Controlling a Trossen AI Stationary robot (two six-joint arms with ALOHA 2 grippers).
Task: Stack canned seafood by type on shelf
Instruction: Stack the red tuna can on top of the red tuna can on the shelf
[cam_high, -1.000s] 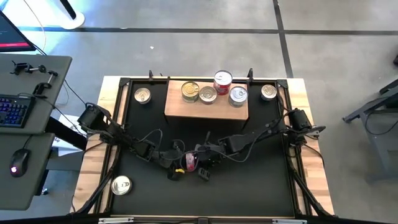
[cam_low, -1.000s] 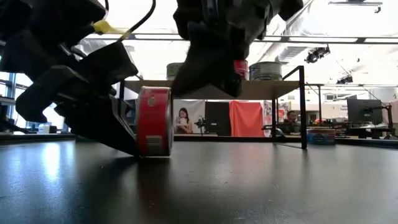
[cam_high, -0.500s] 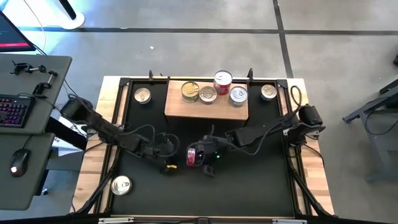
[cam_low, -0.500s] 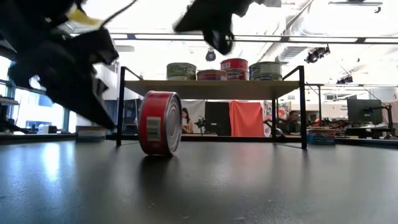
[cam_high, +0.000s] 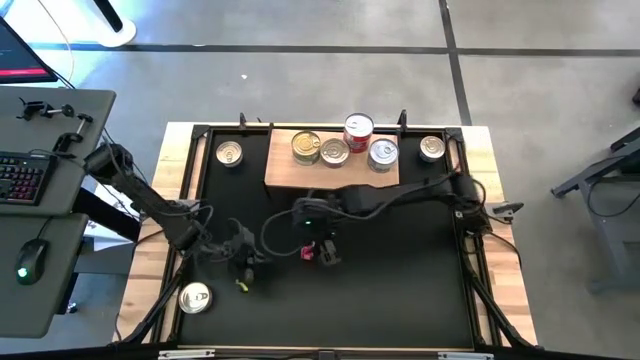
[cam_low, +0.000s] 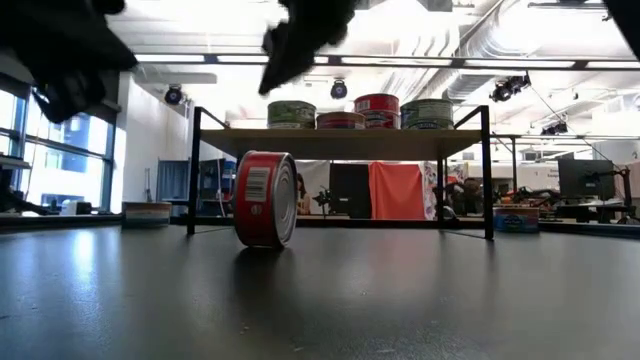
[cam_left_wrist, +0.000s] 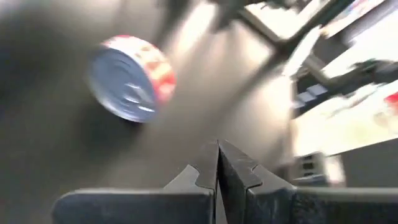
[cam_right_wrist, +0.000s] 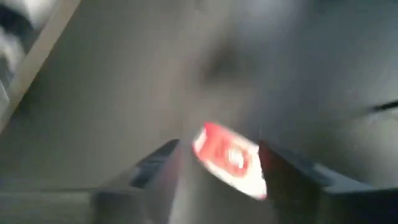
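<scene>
A: Item one, the right pincer (cam_high: 318, 250)?
B: Over the middle of the black mat (cam_high: 400, 290), in front of the shelf (cam_high: 332, 172). Its fingers (cam_right_wrist: 155, 163) stand apart, above the red tin (cam_high: 309, 252). They do not touch the tin.

A: The red tin itself?
B: It stands on its edge on the mat, rolled onto its side, below the right pincer's fingers. In the low view the tin (cam_low: 265, 199) sits clear of the shelf legs, label side on.

A: Item two, the left pincer (cam_high: 243, 268)?
B: Its fingers (cam_left_wrist: 208, 168) are pressed together, holding nothing. It is over the mat to the left of the red tin, a little apart from it; the tin's silver lid (cam_left_wrist: 121, 85) faces it.

A: Shelf stock?
B: Four tins on the wooden board, beyond the right pincer: a gold-lidded tin (cam_high: 306, 147), a silver tin (cam_high: 334, 152) touching it, a red-sided tin (cam_high: 358, 129) further back, and another silver tin (cam_high: 383, 153).

A: Loose stock on the mat?
B: One tin (cam_high: 229, 153) to the left of the shelf, one tin (cam_high: 431, 148) to its right, and one tin (cam_high: 194, 297) at the near left corner, nearer the left pincer.

A: The bench (cam_high: 505, 290)?
B: Light wood, showing round the mat's edges.
</scene>
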